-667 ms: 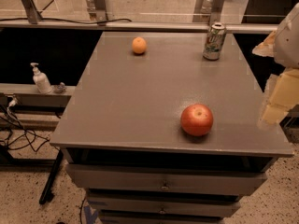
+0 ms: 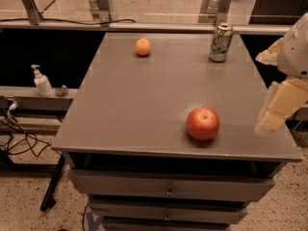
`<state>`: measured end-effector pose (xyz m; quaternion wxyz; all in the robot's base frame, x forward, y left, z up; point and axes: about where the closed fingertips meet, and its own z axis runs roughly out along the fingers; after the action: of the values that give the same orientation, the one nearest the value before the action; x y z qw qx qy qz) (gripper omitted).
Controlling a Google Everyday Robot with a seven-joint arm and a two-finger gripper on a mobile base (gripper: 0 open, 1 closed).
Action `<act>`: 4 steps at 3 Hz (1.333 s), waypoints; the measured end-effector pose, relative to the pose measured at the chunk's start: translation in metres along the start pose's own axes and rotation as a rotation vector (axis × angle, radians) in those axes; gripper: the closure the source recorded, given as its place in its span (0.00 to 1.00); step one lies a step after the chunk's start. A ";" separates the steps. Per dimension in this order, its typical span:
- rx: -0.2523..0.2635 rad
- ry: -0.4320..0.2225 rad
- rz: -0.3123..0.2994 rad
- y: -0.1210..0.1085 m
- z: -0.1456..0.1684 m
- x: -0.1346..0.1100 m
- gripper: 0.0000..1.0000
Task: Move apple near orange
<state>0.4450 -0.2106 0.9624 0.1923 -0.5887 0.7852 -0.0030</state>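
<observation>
Camera view: task looks unstarted, apple [image 2: 202, 123] sits near-right on the table [image 2: 139, 105], orange [image 2: 143, 47] well apart at far left, my gripper [image 2: 276, 112] hangs over the table's right edge, right of the apple, gripping nothing, how far open I cannot tell.

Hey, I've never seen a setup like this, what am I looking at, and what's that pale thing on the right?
It is one picture, looking down at a grey cabinet top with drawers below. The pale shape at the right is a robot's arm, ending in its gripper, which hangs by the top's right edge, touching none of the objects. On the top lie a red apple near the front, a small orange at the back left, far from the apple, and a soda can standing at the back right. A pump bottle stands on a ledge to the left.
</observation>
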 end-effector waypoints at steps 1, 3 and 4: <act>-0.049 -0.115 0.072 0.010 0.031 -0.014 0.00; -0.162 -0.261 0.173 0.038 0.077 -0.055 0.00; -0.189 -0.304 0.173 0.050 0.096 -0.072 0.00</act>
<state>0.4450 -0.1078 0.8837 0.2520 -0.5281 0.7915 0.1764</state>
